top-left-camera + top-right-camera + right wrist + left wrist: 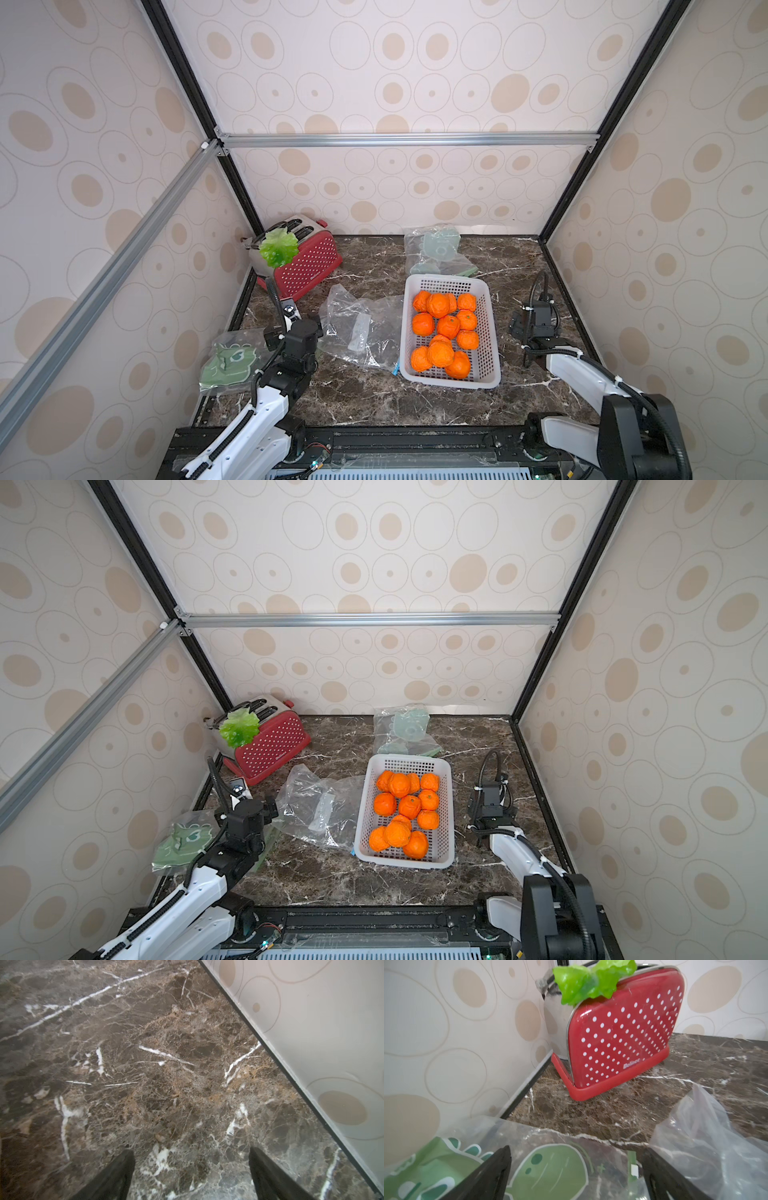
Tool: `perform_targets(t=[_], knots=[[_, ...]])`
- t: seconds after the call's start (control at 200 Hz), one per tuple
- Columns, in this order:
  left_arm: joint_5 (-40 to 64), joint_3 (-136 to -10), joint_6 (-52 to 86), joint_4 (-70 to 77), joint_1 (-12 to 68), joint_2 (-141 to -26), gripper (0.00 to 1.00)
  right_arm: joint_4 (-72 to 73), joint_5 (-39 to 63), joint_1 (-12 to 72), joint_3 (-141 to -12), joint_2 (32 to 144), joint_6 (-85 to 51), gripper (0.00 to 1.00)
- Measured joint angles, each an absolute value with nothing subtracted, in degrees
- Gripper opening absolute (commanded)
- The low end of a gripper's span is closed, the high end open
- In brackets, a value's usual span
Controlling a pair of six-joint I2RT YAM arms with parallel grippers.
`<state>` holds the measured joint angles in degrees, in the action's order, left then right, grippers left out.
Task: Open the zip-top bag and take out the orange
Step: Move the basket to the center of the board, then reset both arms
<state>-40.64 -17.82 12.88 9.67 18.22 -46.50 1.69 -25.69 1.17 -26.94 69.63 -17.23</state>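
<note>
Left gripper [576,1150]: fingers spread wide, nothing held, above green-printed bag [550,1165] at left edge of surface [166,1064]. Right gripper [191,1150]: fingers wide apart, nothing held, over surface near right wall. Clear zip-top bag [357,328]: crumpled mid-surface, just beside white basket [490,345]. Oranges [444,332]: piled in basket.

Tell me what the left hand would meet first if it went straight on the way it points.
Probably the red toaster ahead of the open left hand; depth is unclear. The toaster stands along that line.
</note>
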Motion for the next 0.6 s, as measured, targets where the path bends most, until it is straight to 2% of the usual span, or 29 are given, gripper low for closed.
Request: perform_targets(t=[0.105, 0.22, 0.335, 0.601], knots=[[-39.22, -15.00, 9.04, 18.00, 14.96, -51.09, 0.99, 6.50, -25.36, 1.17, -26.72, 72.20, -16.64, 0.93], [-32.80, -15.51, 8.93, 22.90, 6.81, -61.43, 0.99, 12.95, -24.64, 1.17, -26.70, 74.30, -15.53, 0.95], [-27.59, -17.12, 8.82, 27.57, 1.96, -69.43, 0.99, 22.68, -22.98, 1.19, -25.41, 76.40, -13.26, 0.96], [-14.00, -19.31, 5.56, 43.81, -0.93, -82.02, 0.99, 42.48, -21.10, 2.81, -19.68, 82.76, -7.11, 0.96]])
